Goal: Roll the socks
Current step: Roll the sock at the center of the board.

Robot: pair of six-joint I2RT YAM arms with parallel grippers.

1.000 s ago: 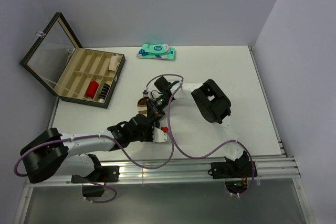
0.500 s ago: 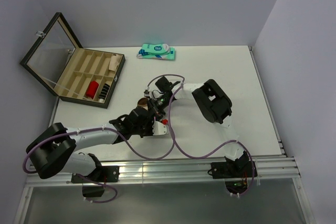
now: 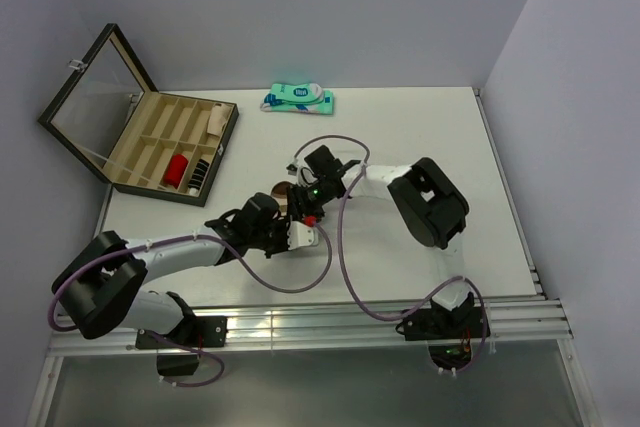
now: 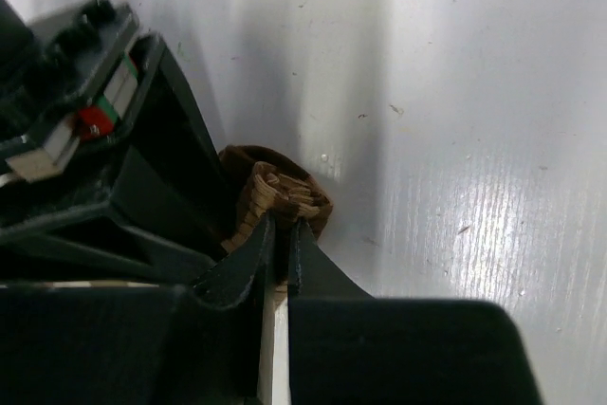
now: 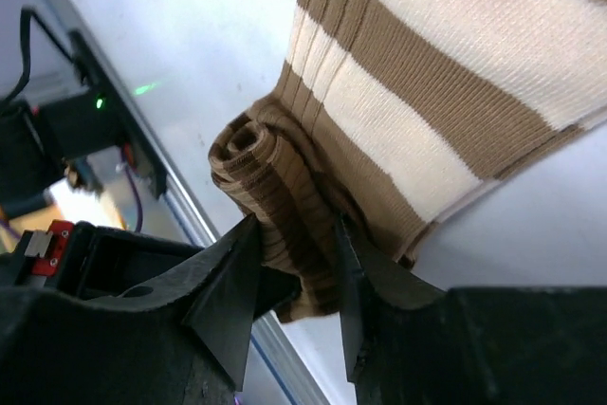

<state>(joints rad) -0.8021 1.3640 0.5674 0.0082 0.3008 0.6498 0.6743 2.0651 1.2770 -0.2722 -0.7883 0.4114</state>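
Observation:
The brown sock with wide tan bands (image 5: 446,64) lies on the white table, one end wound into a tight roll (image 5: 275,187). In the top view only a small brown part of it (image 3: 275,190) shows between the two grippers. My right gripper (image 5: 294,234) is opening around the roll. My left gripper (image 4: 280,234) is shut on the roll's end (image 4: 280,196) from the other side. In the top view the left gripper (image 3: 274,213) and the right gripper (image 3: 302,197) meet at the sock. No black sock shows on the table.
An open wooden case (image 3: 160,145) with a glass lid (image 3: 90,97) stands at the far left; a red roll (image 3: 177,167) and a black striped roll (image 3: 200,175) lie in its compartments. A flat teal-and-white package (image 3: 298,98) lies at the far edge. Purple cables (image 3: 340,247) loop over the table.
Both grippers have shifted with the sock a little toward the far side. The right arm's elbow has swung to the right and the left arm has reached further in.

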